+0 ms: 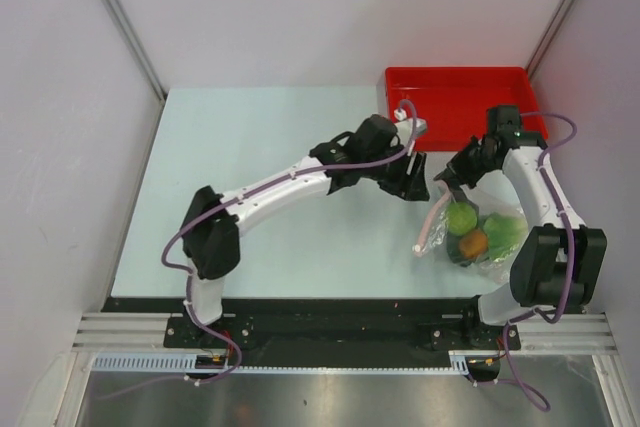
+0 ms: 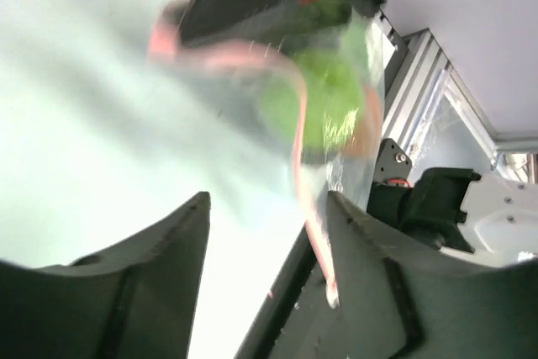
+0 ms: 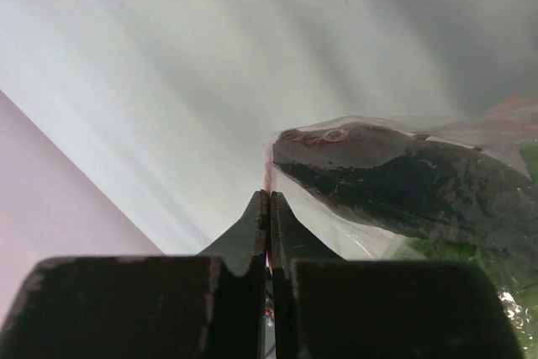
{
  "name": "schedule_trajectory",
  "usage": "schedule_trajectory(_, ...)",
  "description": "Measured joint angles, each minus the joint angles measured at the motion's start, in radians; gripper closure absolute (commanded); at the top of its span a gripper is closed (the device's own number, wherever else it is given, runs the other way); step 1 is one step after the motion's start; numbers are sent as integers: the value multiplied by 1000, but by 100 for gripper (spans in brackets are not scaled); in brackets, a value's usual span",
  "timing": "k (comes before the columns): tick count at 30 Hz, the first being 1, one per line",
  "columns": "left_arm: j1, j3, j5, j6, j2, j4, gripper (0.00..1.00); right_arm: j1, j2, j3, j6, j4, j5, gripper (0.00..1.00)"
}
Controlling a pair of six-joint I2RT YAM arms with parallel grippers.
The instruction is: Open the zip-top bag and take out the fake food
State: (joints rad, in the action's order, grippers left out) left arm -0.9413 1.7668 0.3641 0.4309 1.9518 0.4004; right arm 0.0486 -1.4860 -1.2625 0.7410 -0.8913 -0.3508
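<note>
- The zip-top bag [image 1: 487,259] hangs from your right gripper over the tabletop [image 1: 250,147] near the front right corner, close to the base of your right arm.
- Its pink zip strip [image 1: 430,225] runs down the bag's left side, the side that faces the middle of the tabletop.
- The fake food is inside the bag. From above you can see a light green round fruit [image 1: 461,217], an orange round fruit [image 1: 474,243] and a leafy green piece [image 1: 504,231].
- In the right wrist view, a grey fish [image 3: 395,178] shows through the clear plastic.
- Your right gripper [image 3: 269,203] is at the far end of the bag. Its two fingers are pressed tight together, with the bag's edge pinched between the tips.
- Your left gripper [image 2: 269,208] hovers just to the left of the bag. Its fingers stand wide apart and hold nothing. The pink strip hangs right beside one finger. This view is blurry, so you cannot tell if they touch.
- The red tray [image 1: 455,71] sits in the far right corner of the tabletop, behind the bag.
</note>
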Motion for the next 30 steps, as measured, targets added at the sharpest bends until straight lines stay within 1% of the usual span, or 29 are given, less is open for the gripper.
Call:
schedule_trajectory(3,22,-140,-14,44,-110,-52,31,20,-42,-65,8,-17,22,100)
schedule_trajectory(5,29,-272,-14,91,-186,-150,29,28,-71,-99,12,-24,29,100)
schedule_trajectory(7,22,-445,-7,167,-257,-297,30,34,-96,-124,19,-32,32,100)
schedule_trajectory(9,2,-576,-10,228,-285,-440,30,41,-117,-139,25,-35,31,100)
schedule_trajectory(11,-39,-698,-43,276,-288,-595,29,46,-135,-153,33,-38,27,100)
schedule_trajectory(13,-89,-781,-84,302,-288,-713,29,57,-147,-161,40,-39,19,100)
schedule_trajectory(15,-133,-824,-135,315,-288,-809,30,71,-156,-172,45,-42,13,100)
schedule_trajectory(19,-176,-832,-211,344,-287,-951,32,87,-160,-181,49,-43,6,100)
schedule_trajectory(22,-179,-832,-266,374,-270,-1044,38,89,-160,-182,49,-43,3,100)
schedule_trajectory(23,-179,-832,-279,380,-261,-1065,43,89,-160,-182,49,-44,2,100)
schedule_trajectory(24,-179,-832,-294,386,-246,-1090,44,89,-160,-182,49,-44,2,100)
schedule_trajectory(27,-179,-832,-336,407,-208,-1106,49,89,-160,-182,48,-47,2,100)
schedule_trajectory(30,-179,-830,-358,420,-195,-1082,51,90,-160,-182,48,-48,2,100)
